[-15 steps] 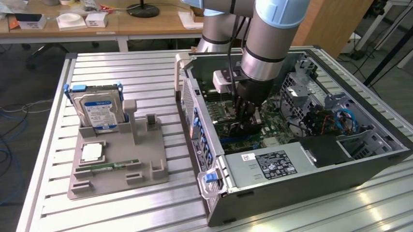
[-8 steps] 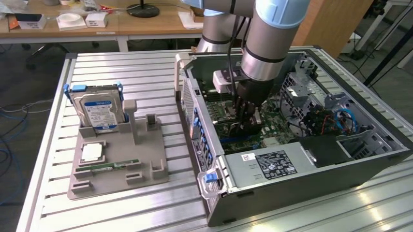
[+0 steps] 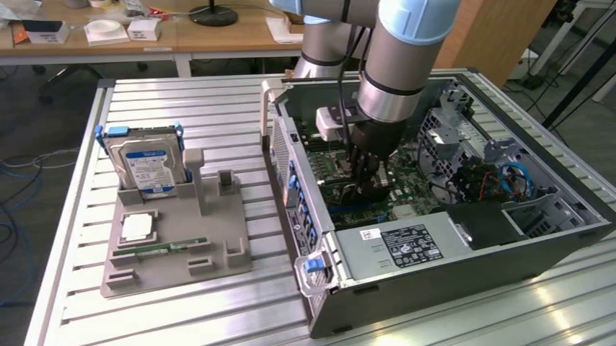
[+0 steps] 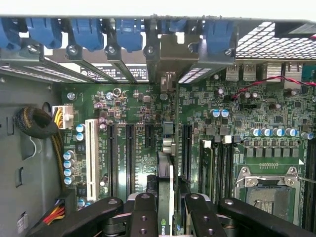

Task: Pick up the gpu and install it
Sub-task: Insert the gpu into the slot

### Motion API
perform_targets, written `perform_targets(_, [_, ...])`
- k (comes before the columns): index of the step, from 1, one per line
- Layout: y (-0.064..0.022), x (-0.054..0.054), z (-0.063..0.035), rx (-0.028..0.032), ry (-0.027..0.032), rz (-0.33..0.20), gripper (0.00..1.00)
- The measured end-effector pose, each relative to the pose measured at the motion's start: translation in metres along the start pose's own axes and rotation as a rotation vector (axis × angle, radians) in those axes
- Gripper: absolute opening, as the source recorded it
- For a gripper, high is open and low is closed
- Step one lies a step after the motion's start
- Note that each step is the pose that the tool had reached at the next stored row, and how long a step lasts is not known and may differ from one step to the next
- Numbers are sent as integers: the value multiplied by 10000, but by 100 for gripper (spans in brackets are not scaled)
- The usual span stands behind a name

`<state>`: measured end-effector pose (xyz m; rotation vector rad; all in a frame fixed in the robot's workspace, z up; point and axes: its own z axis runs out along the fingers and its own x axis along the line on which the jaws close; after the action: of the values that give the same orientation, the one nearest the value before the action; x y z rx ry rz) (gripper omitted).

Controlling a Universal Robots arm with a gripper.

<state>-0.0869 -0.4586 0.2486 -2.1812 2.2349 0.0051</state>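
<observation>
Holding: claw [image 4: 168,212] pinches the gpu [image 4: 167,168] edge-on, bracket end towards the blue rear latches [image 4: 89,32].
Doing it well: judged, keep the card upright and square over its motherboard [image 4: 247,113] slot.
Computer case [image 3: 500,252]: open, gpu inside.
Grey holder [image 3: 226,270]: hard drive [image 3: 144,166], memory stick [image 3: 159,249].

The exterior view looks down from high and well back onto the table [image 3: 192,310] and open computer case [image 3: 500,267]; the wrist view faces down, close above the motherboard [image 4: 138,148]; both share the case interior.
</observation>
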Motion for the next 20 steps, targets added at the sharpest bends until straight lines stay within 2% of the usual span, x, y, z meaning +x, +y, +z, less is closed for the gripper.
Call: perform_targets(20, [2,0,30,14,-3,2,26])
